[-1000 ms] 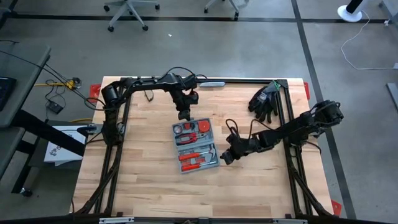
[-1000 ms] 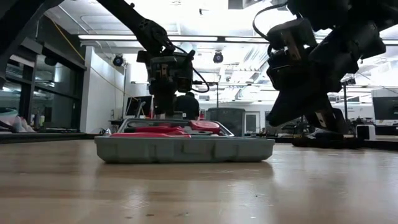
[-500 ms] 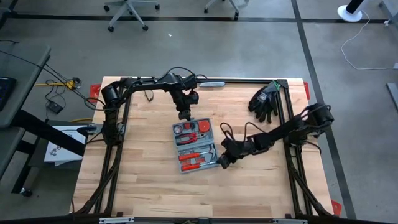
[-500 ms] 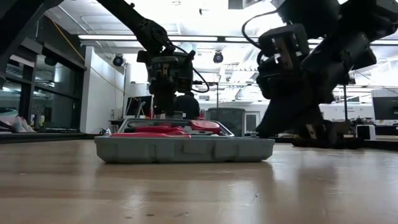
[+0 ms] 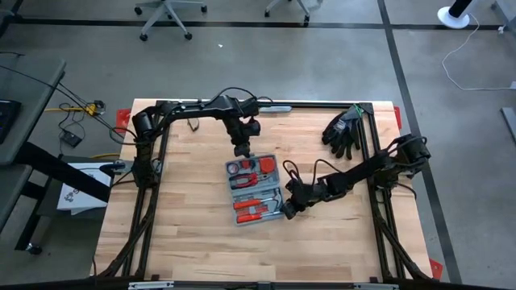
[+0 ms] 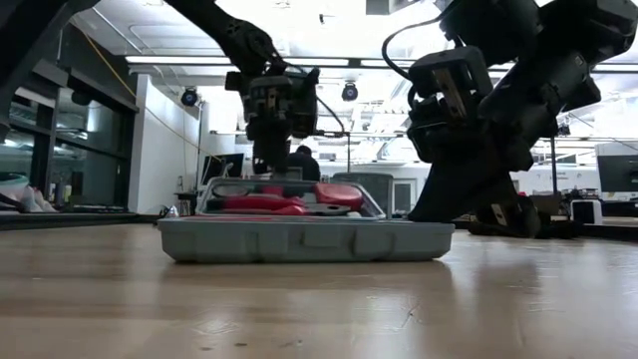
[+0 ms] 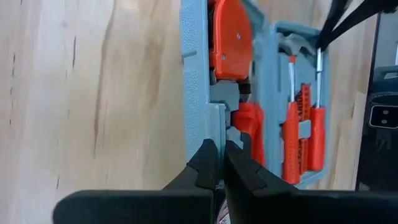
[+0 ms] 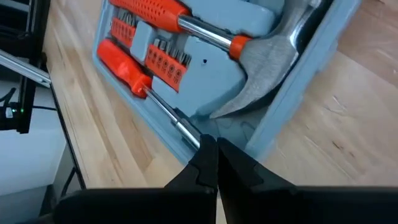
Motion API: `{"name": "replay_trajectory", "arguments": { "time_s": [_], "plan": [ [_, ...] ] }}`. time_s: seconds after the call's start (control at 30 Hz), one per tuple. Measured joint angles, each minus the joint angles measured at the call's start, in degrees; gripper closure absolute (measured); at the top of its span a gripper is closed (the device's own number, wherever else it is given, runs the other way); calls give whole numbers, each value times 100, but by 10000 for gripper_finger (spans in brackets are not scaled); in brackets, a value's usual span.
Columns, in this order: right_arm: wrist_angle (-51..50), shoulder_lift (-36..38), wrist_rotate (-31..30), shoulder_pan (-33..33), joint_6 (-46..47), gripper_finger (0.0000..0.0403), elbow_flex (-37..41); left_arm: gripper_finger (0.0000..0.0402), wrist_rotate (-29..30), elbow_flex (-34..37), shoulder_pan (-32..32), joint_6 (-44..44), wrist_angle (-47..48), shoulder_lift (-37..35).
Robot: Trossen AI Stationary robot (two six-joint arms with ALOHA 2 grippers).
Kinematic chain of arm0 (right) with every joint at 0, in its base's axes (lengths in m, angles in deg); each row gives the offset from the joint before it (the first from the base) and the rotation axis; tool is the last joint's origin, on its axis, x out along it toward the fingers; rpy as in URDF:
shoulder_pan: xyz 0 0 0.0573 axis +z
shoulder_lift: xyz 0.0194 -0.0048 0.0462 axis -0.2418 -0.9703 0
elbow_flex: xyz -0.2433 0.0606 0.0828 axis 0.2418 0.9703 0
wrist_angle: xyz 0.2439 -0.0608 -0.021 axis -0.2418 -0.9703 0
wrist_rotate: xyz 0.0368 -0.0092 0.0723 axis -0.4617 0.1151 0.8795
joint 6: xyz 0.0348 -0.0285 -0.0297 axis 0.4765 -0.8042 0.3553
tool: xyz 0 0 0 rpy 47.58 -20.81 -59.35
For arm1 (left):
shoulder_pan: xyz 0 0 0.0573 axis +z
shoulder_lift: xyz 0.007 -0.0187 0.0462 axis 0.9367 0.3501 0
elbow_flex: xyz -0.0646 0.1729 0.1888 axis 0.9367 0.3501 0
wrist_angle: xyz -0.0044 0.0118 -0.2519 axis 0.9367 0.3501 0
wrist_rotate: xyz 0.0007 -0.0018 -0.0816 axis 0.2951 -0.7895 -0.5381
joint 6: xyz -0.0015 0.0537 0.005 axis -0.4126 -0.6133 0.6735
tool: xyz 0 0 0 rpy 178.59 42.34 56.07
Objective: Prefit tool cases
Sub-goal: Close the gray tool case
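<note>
Left gripper [image 5: 242, 148] clenched, fingertips on the far edge of the open tool case [image 5: 255, 188] — case sits mid-table [image 5: 177, 234], its far half tipped up, red-handled tools [image 5: 252, 208] inside. Right gripper [image 5: 285, 211] also clenched, tip at the case's near right corner, beside the hammer [image 8: 267, 68]. Black gloves [image 5: 343, 131] lie at the far right.

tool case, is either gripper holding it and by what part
The left gripper holds it, by the far edge. Both grippers are shut: the left gripper grips the far edge of the tool case, the right gripper is at its near right corner.
</note>
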Motion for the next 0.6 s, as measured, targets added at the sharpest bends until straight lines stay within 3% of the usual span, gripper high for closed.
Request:
{"name": "replay_trajectory", "arguments": {
  "time_s": [0.23,0.6],
  "plan": [
    [-44,2,2,2,-30,403,0,401,0,-364,-219,155,253,-19],
    [-93,2,145,11,-69,403,9,401,65,-371,-679,430,549,-62]
  ]
}}
